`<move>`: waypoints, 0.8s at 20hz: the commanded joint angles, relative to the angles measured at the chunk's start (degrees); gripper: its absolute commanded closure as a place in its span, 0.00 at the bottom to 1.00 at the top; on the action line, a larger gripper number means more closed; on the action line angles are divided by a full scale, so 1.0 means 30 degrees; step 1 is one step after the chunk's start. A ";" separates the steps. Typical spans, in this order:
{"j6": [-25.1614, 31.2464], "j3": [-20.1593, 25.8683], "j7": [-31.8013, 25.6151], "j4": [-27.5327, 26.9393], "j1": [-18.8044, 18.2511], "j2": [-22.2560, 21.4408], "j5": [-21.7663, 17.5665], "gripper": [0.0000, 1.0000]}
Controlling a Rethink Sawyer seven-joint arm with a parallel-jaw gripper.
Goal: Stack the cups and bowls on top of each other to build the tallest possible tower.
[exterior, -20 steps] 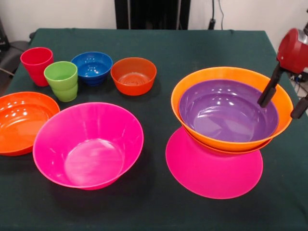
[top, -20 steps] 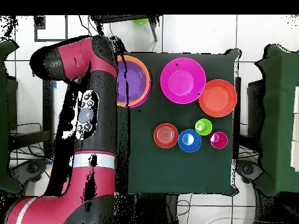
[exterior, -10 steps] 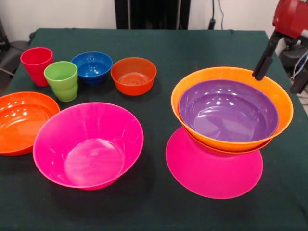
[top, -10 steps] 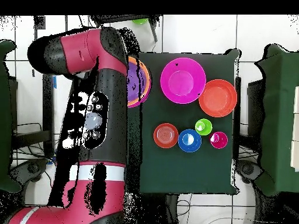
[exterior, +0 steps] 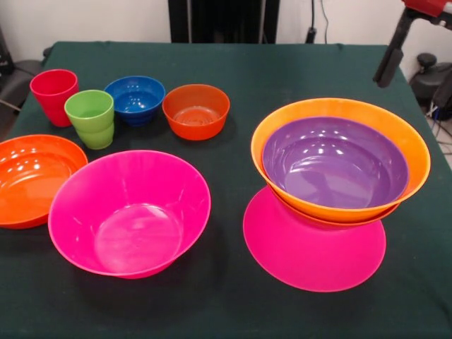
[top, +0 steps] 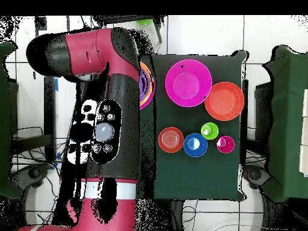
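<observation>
Gripper, jaws apart and empty, above the tower: purple bowl nested in orange bowl.

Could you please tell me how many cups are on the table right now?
2: the red cup at the front view's far left, and the green cup beside it, next to the blue bowl. None seems hidden.

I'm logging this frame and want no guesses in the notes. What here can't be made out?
- Tower, overhead view: the arm covers all but a sliver.
- Gripper, front view: cut off by the top and right edges, so open or shut is unclear.
- Under the orange bowl, front view: the back of the pink piece is hidden by the bowls above.
- Left red-orange bowl, front view: cut by the left edge.
</observation>
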 commanded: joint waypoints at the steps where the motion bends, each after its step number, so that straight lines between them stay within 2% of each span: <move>1: 0.0333 0.2517 -0.3725 0.4583 -0.0951 -0.0847 -0.0414 0.00; 10: -0.2538 0.2735 -0.3140 0.8045 -0.1852 -0.2441 -0.1191 0.00; 16: -0.3100 0.2876 -0.2872 0.9403 -0.2294 -0.2941 -0.1417 0.00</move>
